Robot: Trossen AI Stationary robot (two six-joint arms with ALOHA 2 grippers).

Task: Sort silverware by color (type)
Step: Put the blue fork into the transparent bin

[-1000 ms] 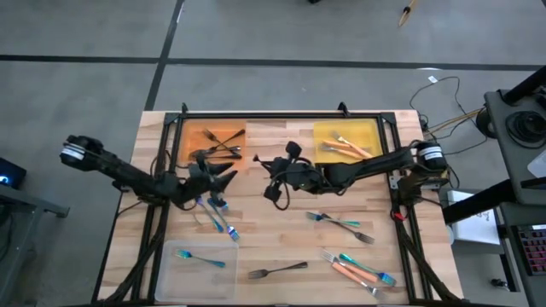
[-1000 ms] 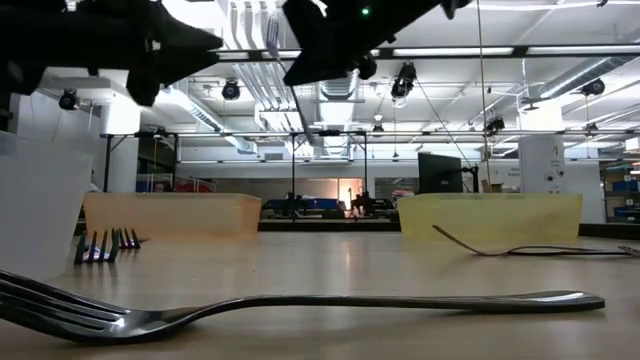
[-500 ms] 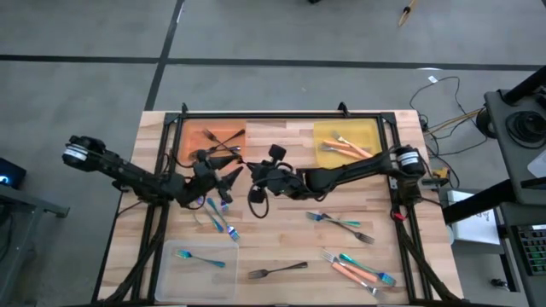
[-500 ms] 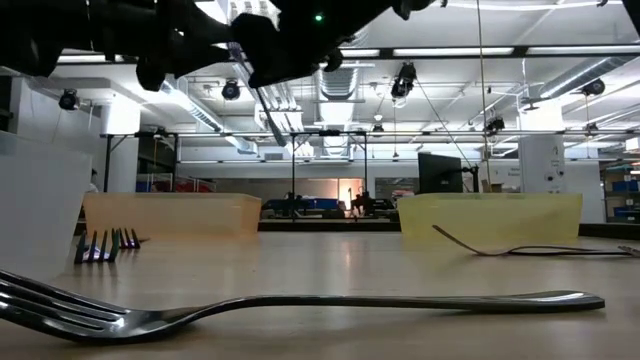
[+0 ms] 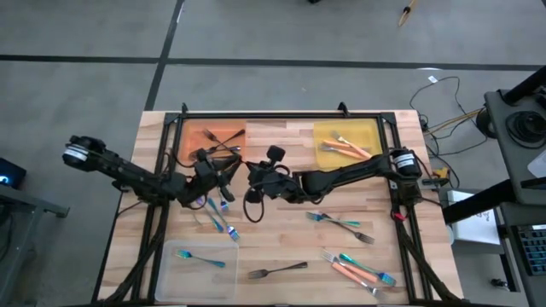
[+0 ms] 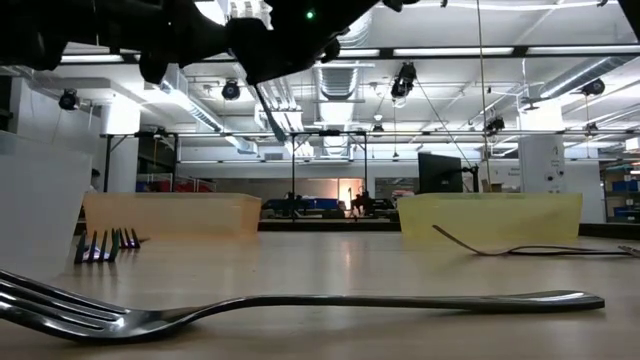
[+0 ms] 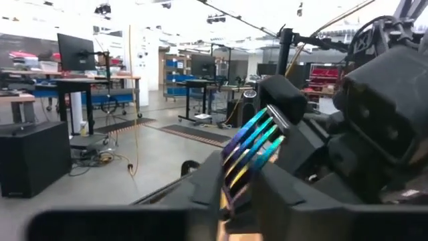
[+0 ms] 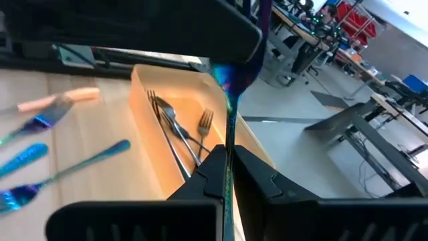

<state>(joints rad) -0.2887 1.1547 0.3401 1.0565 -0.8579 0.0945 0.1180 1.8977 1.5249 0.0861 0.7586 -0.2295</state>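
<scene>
Both hands meet over the middle of the bench [image 5: 281, 247], just in front of the orange tray [image 5: 189, 136]. The left hand [image 5: 223, 182] is closing on a blue fork [image 7: 251, 144], tines up and shimmering. The right hand [image 5: 253, 181] has its fingers closed on that same fork's handle [image 8: 228, 127]. Three grey forks [image 8: 175, 130] lie in the orange tray, orange-handled ones in the yellow tray [image 5: 374, 135]. More blue forks [image 5: 217, 220] lie scattered on the bench; one grey fork [image 6: 300, 303] lies near the front edge.
</scene>
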